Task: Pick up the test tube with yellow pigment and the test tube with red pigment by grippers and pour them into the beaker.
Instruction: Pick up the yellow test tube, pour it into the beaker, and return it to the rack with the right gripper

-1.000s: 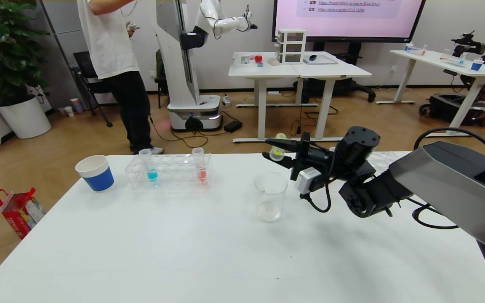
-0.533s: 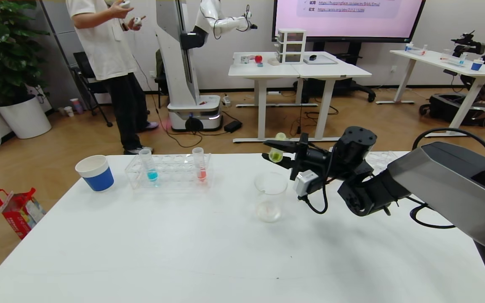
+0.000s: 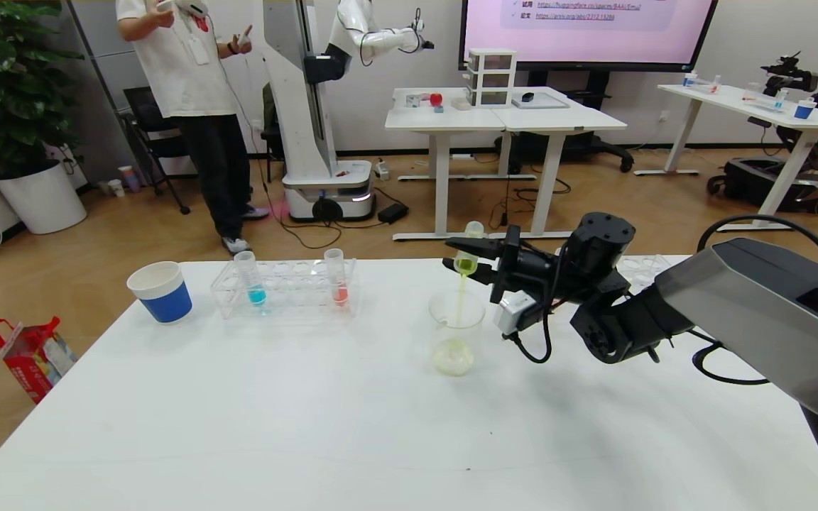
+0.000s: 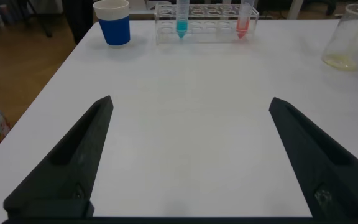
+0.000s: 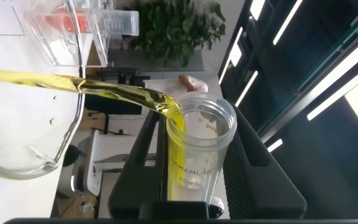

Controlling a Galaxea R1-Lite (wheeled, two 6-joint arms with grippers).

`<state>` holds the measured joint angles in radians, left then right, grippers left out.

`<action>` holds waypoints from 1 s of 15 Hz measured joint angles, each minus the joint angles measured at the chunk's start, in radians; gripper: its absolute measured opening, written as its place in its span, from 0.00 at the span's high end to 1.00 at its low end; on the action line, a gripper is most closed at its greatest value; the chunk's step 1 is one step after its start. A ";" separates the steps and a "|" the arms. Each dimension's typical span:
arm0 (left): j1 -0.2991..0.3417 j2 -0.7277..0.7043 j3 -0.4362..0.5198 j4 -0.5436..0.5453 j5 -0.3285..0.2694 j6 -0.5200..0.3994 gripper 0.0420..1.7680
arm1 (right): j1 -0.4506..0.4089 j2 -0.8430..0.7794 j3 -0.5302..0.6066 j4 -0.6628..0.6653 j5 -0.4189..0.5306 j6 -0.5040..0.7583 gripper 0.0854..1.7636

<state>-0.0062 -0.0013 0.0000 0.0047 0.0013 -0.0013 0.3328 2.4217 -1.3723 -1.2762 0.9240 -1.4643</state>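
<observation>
My right gripper [image 3: 467, 261] is shut on the test tube with yellow pigment [image 3: 467, 260], tipped over the clear beaker [image 3: 456, 333]. A yellow-green stream falls from the tube's rim into the beaker, and yellowish liquid pools at the bottom. In the right wrist view the tube [image 5: 199, 158] sits between the black fingers [image 5: 263, 180], with the stream running to the beaker's rim [image 5: 55, 155]. The test tube with red pigment [image 3: 338, 278] stands upright in the clear rack [image 3: 285, 288], also seen in the left wrist view [image 4: 243, 22]. My left gripper [image 4: 191, 109] is open, low over bare table near the front.
A tube with blue liquid [image 3: 251, 278] stands at the rack's left end. A blue-and-white paper cup [image 3: 160, 292] stands left of the rack. A second clear rack [image 3: 642, 270] lies behind my right arm. A person [image 3: 196, 106] and another robot stand beyond the table.
The right gripper has tilted the yellow tube further; liquid now pours into the beaker, which was nearly clear before. The person in the background has moved.
</observation>
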 joint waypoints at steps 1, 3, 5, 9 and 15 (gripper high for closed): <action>0.000 0.000 0.000 0.000 0.000 0.000 0.01 | 0.000 -0.001 0.000 0.000 0.000 -0.009 0.75; 0.000 0.000 0.000 0.000 0.000 0.000 0.01 | -0.002 -0.004 0.000 0.000 0.000 -0.034 0.75; 0.000 0.000 0.000 0.000 0.000 0.000 0.01 | -0.003 -0.006 0.003 0.000 0.000 -0.070 0.75; 0.000 0.000 0.000 0.000 0.000 0.000 0.01 | -0.004 -0.005 0.010 -0.001 0.000 -0.159 0.75; 0.000 0.000 0.000 0.000 0.000 0.000 0.01 | -0.005 -0.005 0.044 -0.006 0.001 -0.236 0.75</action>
<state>-0.0062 -0.0013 0.0000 0.0043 0.0013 -0.0009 0.3281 2.4164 -1.3287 -1.2821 0.9255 -1.7004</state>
